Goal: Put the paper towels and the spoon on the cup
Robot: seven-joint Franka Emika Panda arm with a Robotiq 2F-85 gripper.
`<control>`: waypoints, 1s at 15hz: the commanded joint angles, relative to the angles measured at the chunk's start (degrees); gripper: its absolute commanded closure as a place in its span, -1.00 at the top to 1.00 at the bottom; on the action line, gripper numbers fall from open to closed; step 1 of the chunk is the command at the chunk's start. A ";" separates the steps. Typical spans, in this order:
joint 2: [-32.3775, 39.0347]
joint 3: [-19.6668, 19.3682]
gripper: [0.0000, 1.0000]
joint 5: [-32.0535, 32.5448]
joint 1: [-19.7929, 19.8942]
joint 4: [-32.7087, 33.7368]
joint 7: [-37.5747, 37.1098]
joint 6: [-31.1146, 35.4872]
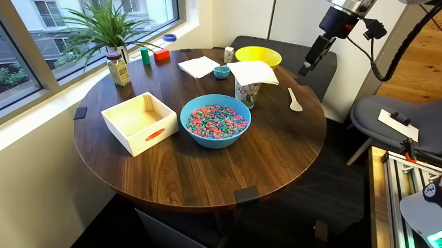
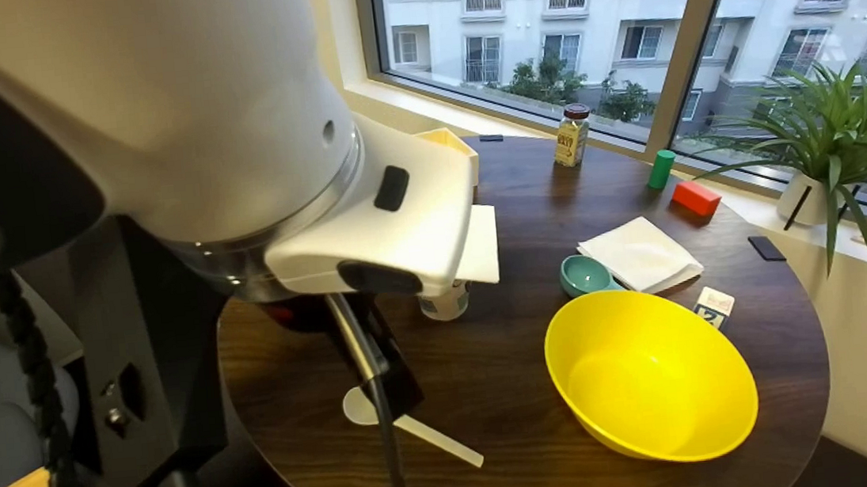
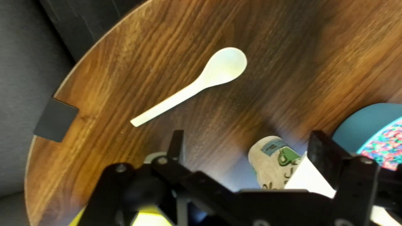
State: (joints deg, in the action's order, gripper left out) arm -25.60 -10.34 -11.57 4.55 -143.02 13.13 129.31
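The spoon (image 1: 294,102) lies flat on the table near its edge; it also shows in the wrist view (image 3: 201,84) and an exterior view (image 2: 440,440). The patterned cup (image 1: 247,94) stands upright, partly hidden; it shows in the wrist view (image 3: 271,163). A white paper towel (image 1: 256,74) lies across the cup's top, slightly tilted. More folded paper towels (image 1: 199,67) lie on the table further back, also in an exterior view (image 2: 641,254). My gripper (image 1: 305,69) is above the table near the spoon, touching nothing. In the wrist view its fingers (image 3: 246,138) are apart and empty.
A blue bowl (image 1: 217,142) of coloured bits stands beside the cup. A yellow bowl (image 2: 654,381) and a small teal cup (image 2: 584,275) are near the towels. A wooden box (image 1: 151,137), a jar (image 1: 118,71), a green cylinder (image 1: 145,56) and a red block (image 1: 161,55) stand further off.
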 commanded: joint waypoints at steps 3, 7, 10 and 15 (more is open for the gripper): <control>4.03 2.17 1.00 4.29 3.30 0.72 -12.26 -1.42; 7.41 1.91 1.00 3.34 3.21 1.39 -15.31 -1.01; 9.76 2.00 1.00 3.50 3.49 1.85 -17.95 -0.72; 12.66 1.77 1.00 2.17 3.26 2.78 -19.67 -0.49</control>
State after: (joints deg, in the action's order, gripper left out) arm -15.37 -8.97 -8.64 7.48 -141.60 -4.79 129.03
